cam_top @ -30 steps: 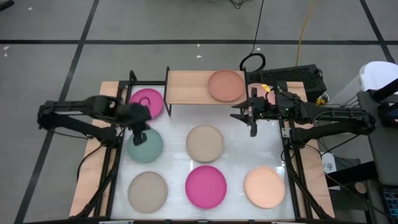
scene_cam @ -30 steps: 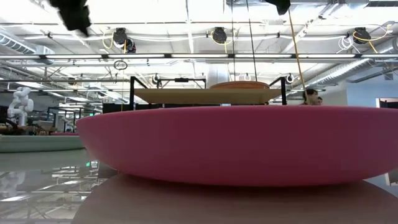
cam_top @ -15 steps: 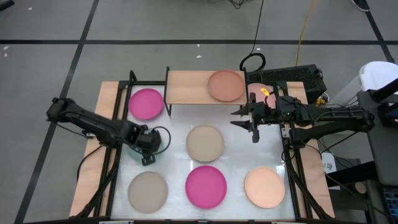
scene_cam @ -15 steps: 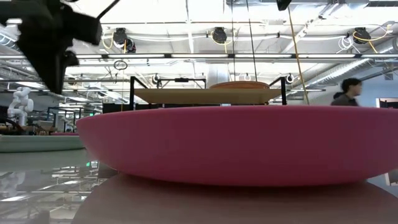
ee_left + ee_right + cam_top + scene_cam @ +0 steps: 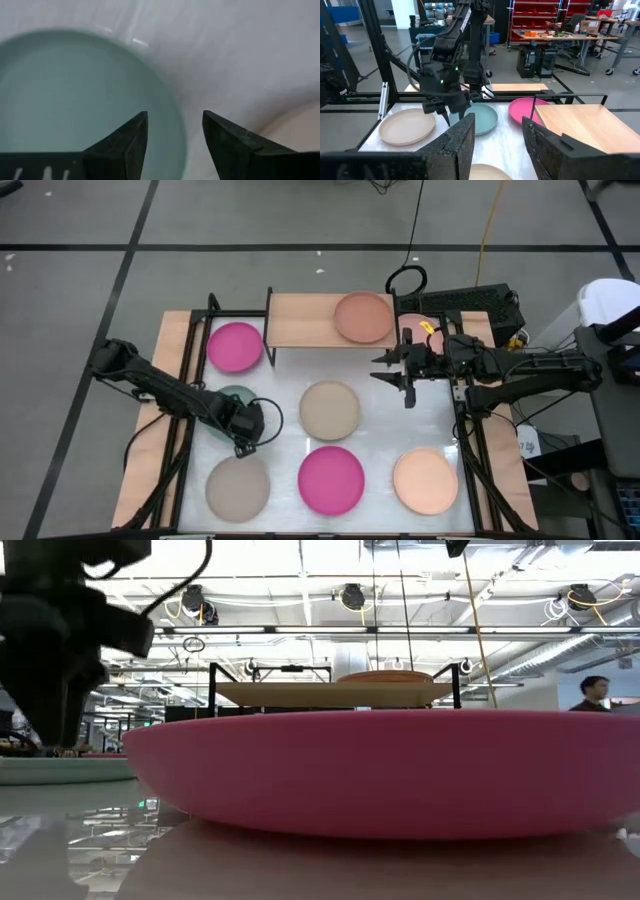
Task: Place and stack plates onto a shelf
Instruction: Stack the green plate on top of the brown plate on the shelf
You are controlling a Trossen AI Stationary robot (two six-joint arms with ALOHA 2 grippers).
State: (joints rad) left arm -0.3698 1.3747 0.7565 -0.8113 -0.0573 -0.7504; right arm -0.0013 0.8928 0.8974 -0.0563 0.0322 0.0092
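**Left jaws straddle the teal plate's rim**

On the counter's left side, the left gripper (image 5: 243, 430) hangs low over the teal plate (image 5: 226, 412), which lies flat on the white counter (image 5: 385, 420) between the magenta plate (image 5: 235, 346) behind it and the taupe plate (image 5: 238, 486) in front. Its jaws are spread. In the left wrist view the plate's near edge runs roughly between the two fingers (image 5: 131, 145), so the rim seems set for a pinch, though I cannot tell whether either finger touches it.

Further right, the wooden shelf (image 5: 305, 320) stands at the back, carrying one peach plate (image 5: 363, 317). It lies behind and to the right of the teal plate.

The right gripper (image 5: 405, 380) waits beside the shelf's right end, jaws spread and empty. The left arm is much the nearer to the teal plate.
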